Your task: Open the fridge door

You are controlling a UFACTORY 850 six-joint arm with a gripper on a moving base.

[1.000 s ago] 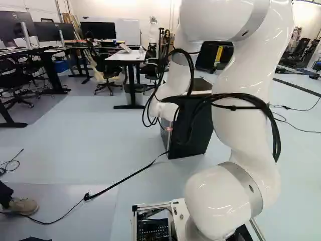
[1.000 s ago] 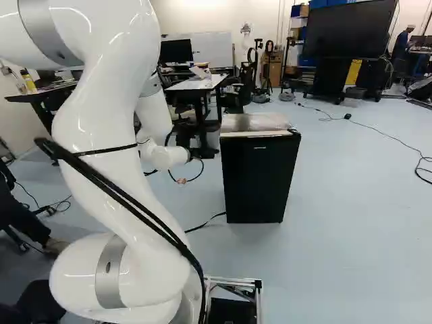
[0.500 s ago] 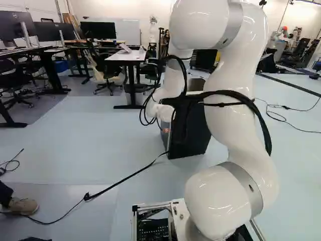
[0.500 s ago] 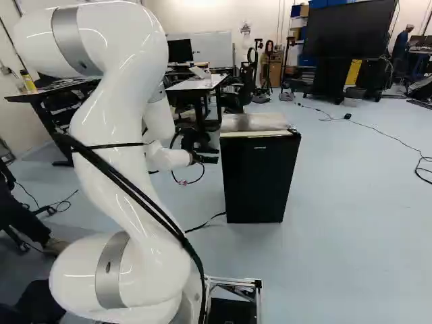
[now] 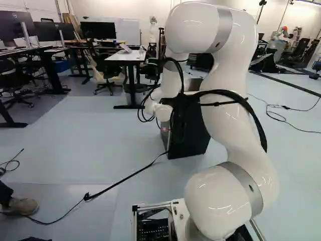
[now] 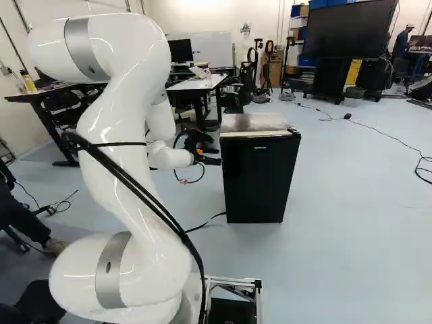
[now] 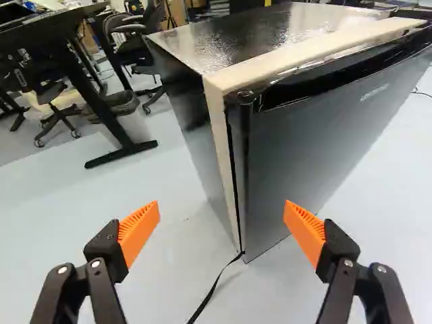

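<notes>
Left base view: the white arm (image 5: pixel 238 120) reaches forward to the black fridge (image 5: pixel 194 135), which stands upright on the floor (image 5: pixel 100 145) ahead of the base, presumably within reach so that a pull can swing the door out.

Right base view: the door (image 6: pixel 260 182) faces the base; the hand (image 6: pixel 212 161) lies level beside its upper side edge, probably chosen as the opening side. Contact cannot be judged here.

Wrist view: the hand is spread wide, its orange pads (image 7: pixel 138 233) well apart and nothing gripped. The door's upright edge and the narrow seam (image 7: pixel 235 169) lie ahead between them, an aim that likely serves to bring one finger to the seam; a shallow hold could slip.
</notes>
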